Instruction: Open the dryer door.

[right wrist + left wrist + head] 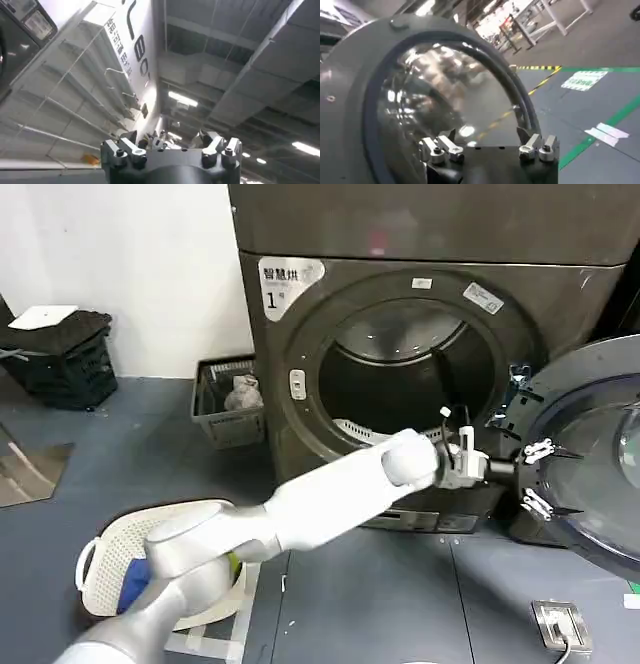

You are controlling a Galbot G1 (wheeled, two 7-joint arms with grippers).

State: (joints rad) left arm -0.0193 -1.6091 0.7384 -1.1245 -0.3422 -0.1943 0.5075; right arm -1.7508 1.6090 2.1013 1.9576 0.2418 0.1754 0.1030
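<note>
Dryer door (590, 469) is already swung wide, hanging off its hinge to the right of the drum opening (405, 374), inner face turned toward the robot.

Left gripper (530, 477) is right at the door's inner edge, by the hinge side. The door lies straight ahead of the jaws and runs on past them, away from the machine. The left wrist view agrees: grey inner ring and domed glass of the door (440, 100) just beyond the fingertips (445, 148). Jaws stand apart, nothing clamped. Whether the tips touch the ring or sit just off it, I can't tell.

Left arm (330, 504) is stretched nearly straight, low across the front of the machine, wrist roughly level, pointing at the door. It's clearly the nearer arm.

Right gripper (170, 150) points up at the ceiling, well away from the door, jaws apart and empty. Parked.

My read: the opening is essentially done. Any further push would go along the line the jaws face, outward on the hinge arc. Otherwise, back straight off the door.
</note>
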